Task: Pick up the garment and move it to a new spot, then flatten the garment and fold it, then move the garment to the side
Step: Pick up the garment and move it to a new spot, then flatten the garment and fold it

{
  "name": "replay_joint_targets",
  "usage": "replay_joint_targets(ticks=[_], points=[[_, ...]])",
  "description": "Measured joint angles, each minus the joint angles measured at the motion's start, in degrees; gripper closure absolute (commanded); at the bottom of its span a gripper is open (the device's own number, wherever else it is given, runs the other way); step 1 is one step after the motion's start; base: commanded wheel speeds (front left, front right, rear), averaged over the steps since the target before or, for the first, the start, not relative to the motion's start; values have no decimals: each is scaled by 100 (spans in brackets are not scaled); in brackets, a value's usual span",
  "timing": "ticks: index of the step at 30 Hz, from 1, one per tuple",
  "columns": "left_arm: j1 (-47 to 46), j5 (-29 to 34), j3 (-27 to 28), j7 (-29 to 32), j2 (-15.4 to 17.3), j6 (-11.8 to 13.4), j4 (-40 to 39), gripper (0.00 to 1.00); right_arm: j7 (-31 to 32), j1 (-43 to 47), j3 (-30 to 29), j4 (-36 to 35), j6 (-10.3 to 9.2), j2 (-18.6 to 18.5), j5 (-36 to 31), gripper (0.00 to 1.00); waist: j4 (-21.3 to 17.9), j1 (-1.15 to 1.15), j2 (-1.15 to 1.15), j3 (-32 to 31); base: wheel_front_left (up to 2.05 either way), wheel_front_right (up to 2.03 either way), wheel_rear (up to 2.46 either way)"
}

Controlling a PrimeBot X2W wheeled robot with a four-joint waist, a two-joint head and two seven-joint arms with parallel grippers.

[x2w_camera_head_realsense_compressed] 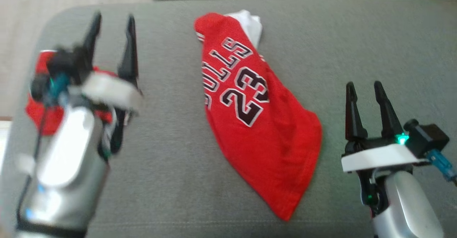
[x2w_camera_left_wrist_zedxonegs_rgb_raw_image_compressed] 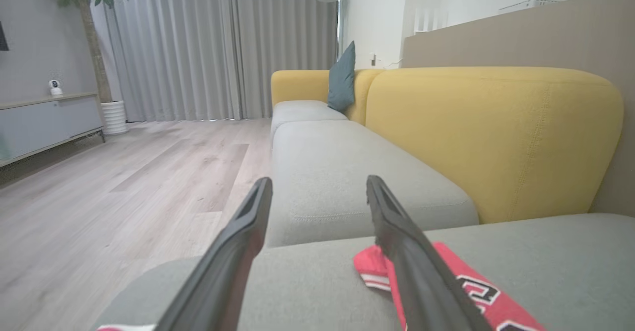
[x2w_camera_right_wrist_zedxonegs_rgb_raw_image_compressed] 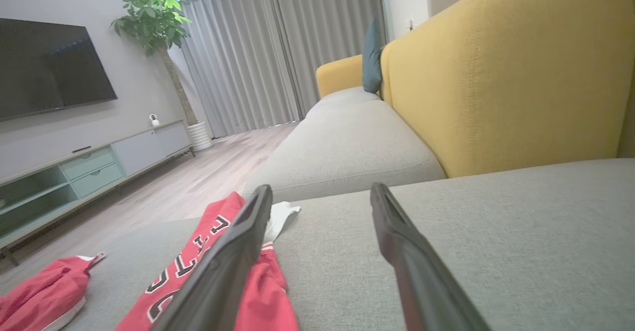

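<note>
Your red jersey lies rumpled on the grey sofa seat, running from twelve toward five o'clock. Left claw, wide and empty, hovers at nine o'clock over a second red garment. Right claw sits wide at four o'clock, probably ready to flatten.

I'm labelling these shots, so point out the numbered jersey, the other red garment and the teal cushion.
Jersey [x2w_camera_head_realsense_compressed: 250, 102]: head view, on the number 23.
Red garment [x2w_camera_right_wrist_zedxonegs_rgb_raw_image_compressed: 44, 291]: right wrist view, on its bunched middle.
Cushion [x2w_camera_left_wrist_zedxonegs_rgb_raw_image_compressed: 343, 78]: left wrist view, on its centre.
</note>
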Motion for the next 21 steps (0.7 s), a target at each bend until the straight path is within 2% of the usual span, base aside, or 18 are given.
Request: replay_joint_targets(ticks=[8,12,18,21], points=[[1780,347,236,0,-307,312,-1089,0,0,424,-141,-7,0,3,-183,0,479,0,0,-418,0,0,0],[2507,764,339,0,-508,474,-1495,0,0,640,-172,-24,0,5,-201,0,641,0,0,-614,0,0,0],[3114,978,541,0,-781,508,-1646,0,0,777,-169,-79,0,7,-202,0,689,0,0,-657,0,0,0],[3121,1076,655,0,-822,411,-1717,0,0,776,-176,-119,0,7,-223,0,714,0,0,-622,0,0,0]])
